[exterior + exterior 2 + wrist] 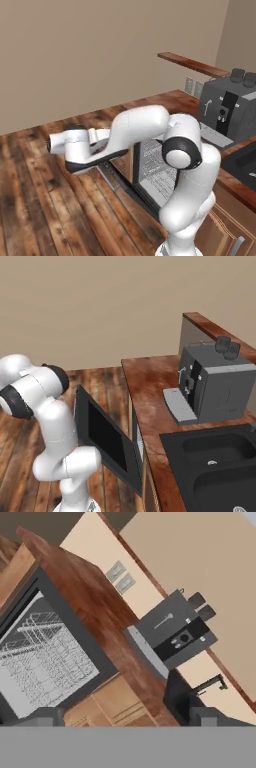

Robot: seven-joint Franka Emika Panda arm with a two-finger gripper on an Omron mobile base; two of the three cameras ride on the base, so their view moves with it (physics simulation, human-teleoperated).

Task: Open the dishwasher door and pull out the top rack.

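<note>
1. Under the counter (150, 386), the dishwasher door (107, 438) is hanging partly open, tilting outward.
2. Inside the opening, the top rack (47, 644) is sitting.
3. The jaws are standing wide apart, holding nothing.

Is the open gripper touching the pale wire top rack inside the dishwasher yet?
Apart. In the hand view both dark fingertips sit at the frame's bottom while the pale wire top rack lies well beyond them inside the dishwasher opening, nothing between the jaws.
</note>
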